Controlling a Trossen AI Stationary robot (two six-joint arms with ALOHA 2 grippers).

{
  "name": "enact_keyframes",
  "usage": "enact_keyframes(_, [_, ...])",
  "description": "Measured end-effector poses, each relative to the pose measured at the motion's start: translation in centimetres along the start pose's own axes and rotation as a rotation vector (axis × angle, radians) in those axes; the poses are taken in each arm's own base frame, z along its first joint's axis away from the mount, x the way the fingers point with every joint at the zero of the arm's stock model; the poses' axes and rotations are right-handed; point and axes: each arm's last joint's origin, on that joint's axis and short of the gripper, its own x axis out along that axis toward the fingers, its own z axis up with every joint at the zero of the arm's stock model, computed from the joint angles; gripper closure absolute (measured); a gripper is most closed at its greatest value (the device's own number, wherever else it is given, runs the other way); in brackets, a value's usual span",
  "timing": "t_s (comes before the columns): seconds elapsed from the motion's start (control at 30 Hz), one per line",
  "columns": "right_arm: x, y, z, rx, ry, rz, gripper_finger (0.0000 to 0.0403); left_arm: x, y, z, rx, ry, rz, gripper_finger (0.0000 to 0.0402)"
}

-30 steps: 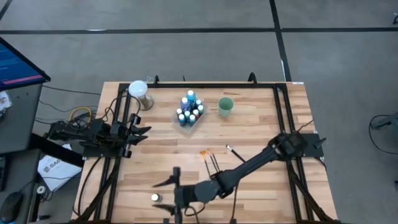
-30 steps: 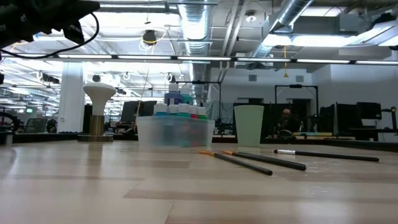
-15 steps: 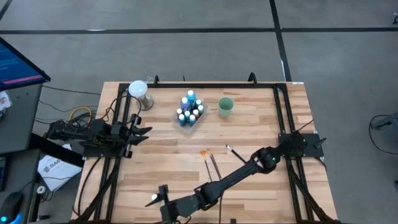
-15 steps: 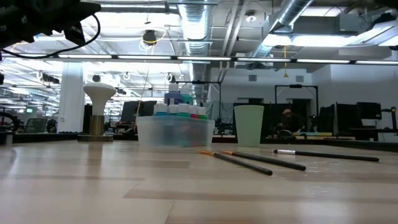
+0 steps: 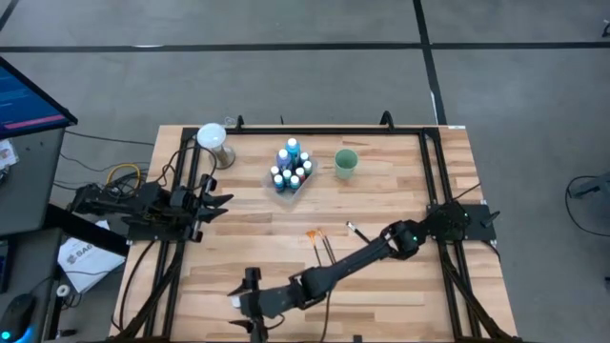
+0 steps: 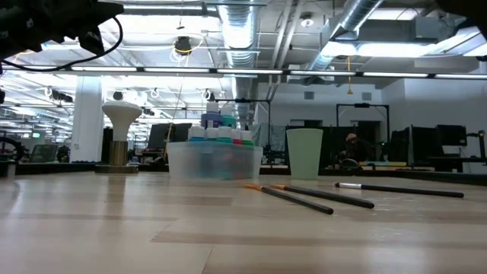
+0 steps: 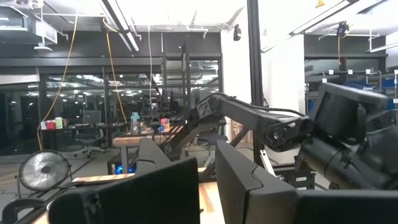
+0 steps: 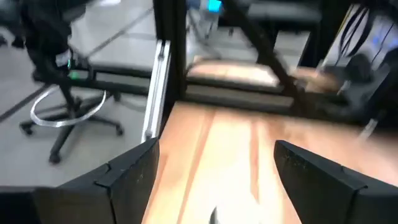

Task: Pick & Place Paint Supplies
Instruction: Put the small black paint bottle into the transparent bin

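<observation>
Left hand (image 5: 212, 203): closed, empty, parked at the bench's (image 5: 400, 286) left edge.

Stray paint bottle (image 5: 234, 302): small, white-capped, alone near the front edge, just beside the right hand.

Right hand (image 5: 250, 293): fingers spread wide, nothing between them. Risk: an off-centre close could tip the bottle or roll it off the front edge.

Tray (image 5: 291, 183): holds the other bottles, far side, well apart.

Brushes (image 5: 326, 250): three, mid-bench; the reaching arm crosses above them and could sweep them if it drops low.
</observation>
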Motion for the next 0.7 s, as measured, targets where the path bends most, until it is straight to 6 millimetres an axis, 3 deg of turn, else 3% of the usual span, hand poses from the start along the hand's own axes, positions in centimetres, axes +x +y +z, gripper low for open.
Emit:
enact_keyframes(0.33, [0.2,-0.7,-0.8,0.0,0.073,-0.011,0.0092,0.0,0.0,0.0,0.0,-0.002,0.0,0.0401])
enact_keyframes(0.5, [1.2,-0.7,-2.9,0.012,0.121,-0.007,0.0092,0.0,0.0,0.0,0.0,-0.003,0.0,0.0401])
enact_keyframes(0.7, [1.1,-1.4,-2.3,-0.005,0.109,-0.025,0.0092,0.0,0.0,0.1,0.0,-0.008,0.0,0.0401])
